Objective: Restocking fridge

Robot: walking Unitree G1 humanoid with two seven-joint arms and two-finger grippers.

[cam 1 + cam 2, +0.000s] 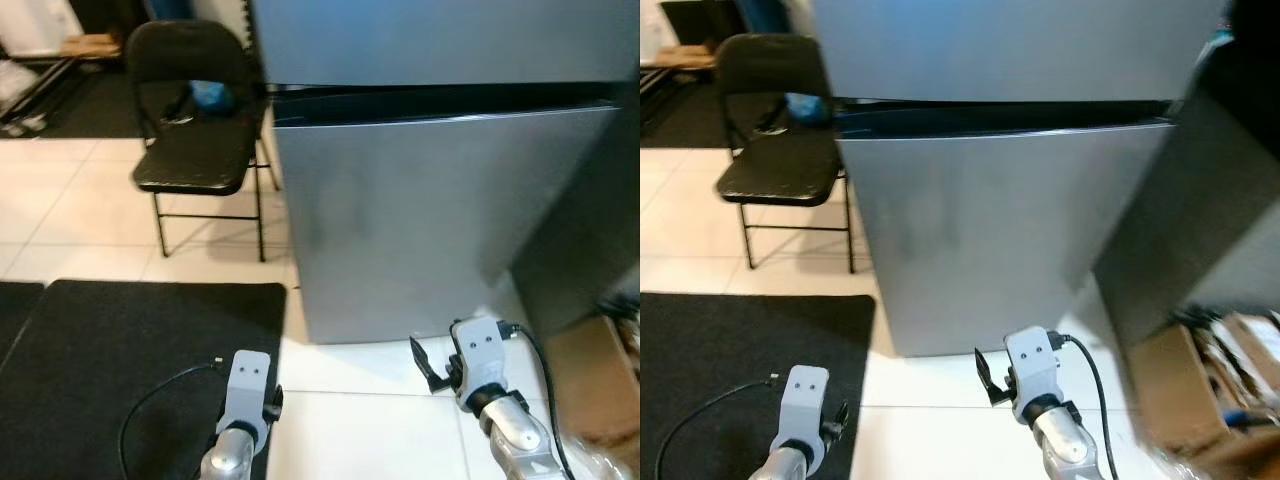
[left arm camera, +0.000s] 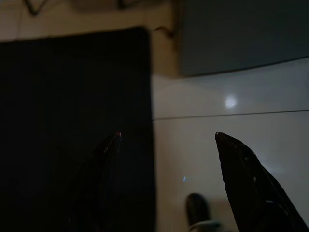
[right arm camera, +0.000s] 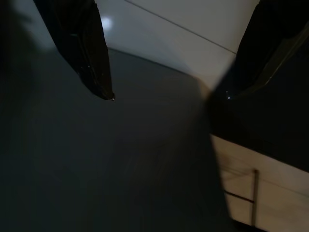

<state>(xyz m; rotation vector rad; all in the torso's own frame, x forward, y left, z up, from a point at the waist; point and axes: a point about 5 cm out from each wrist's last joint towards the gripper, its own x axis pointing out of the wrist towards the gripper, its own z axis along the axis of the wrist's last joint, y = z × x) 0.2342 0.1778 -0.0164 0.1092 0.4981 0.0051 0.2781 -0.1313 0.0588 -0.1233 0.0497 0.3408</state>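
A tall silver fridge (image 1: pixel 440 200) stands straight ahead, both doors shut, with a dark seam between the upper and lower door. My right gripper (image 1: pixel 428 368) hangs low in front of the fridge's bottom edge. In the right wrist view its black fingers (image 3: pixel 82 43) are spread apart with nothing between them, facing the grey door. My left gripper (image 2: pixel 167 137) hangs lower left over the edge of the black mat (image 2: pixel 72 96), open and empty.
A black folding chair (image 1: pixel 195 120) stands left of the fridge with a blue object (image 1: pixel 210 95) on its seat. A black floor mat (image 1: pixel 130 360) covers the tiles at lower left. On the right are a dark panel (image 1: pixel 590 220) and a cardboard box (image 1: pixel 600 380).
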